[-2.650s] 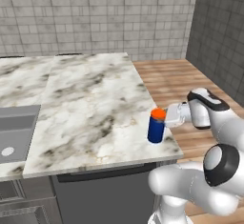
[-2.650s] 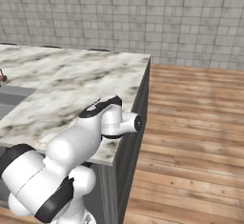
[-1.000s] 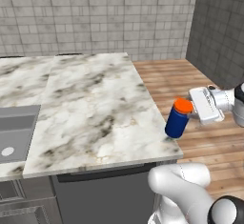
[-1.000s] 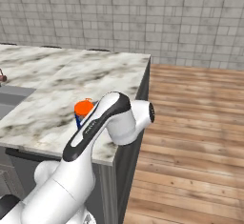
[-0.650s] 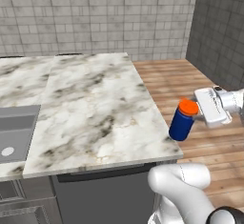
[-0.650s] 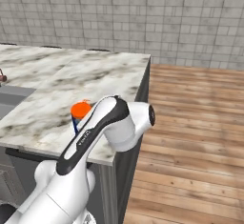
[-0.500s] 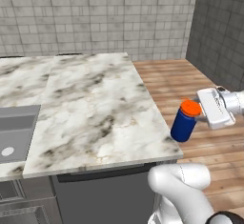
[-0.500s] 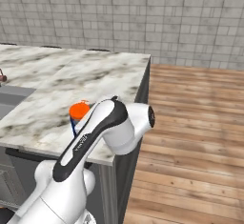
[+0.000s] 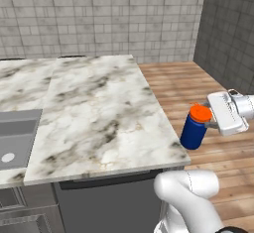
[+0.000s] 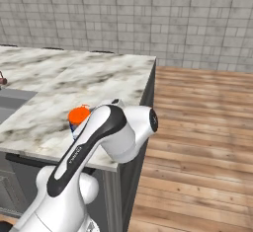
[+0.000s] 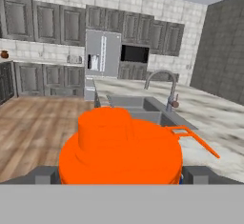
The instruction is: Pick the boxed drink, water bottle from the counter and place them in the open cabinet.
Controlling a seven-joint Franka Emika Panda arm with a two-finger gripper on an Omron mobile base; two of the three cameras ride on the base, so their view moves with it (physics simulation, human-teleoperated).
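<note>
You have the water bottle [image 9: 195, 128] in the gripper [image 9: 212, 120], jaws spread wide around its upper body just under the orange cap, so treat this as a carry. In the left base view the bottle sits at the right middle of the frame, past the counter [image 9: 99, 113] edge and over the wooden floor [image 9: 218, 143], apparently lifted clear of the slab. In the right base view its cap [image 10: 79, 114] peeks out at centre left behind the arm.

To do this step well, move slowly and keep the wrist level; a grip this wide on a stout round body leaves little margin, and a quick swing could let it slip or rotate. Lift before you turn, so the base clears the counter edge.

The bottle's long axis runs near vertical, cap up, leaning slightly with the cap toward the right of the left base frame. In the hand view the cap [image 11: 121, 147] takes up the lower centre, seen almost end-on. Keep it upright so it lands flat on the cabinet shelf.
</note>
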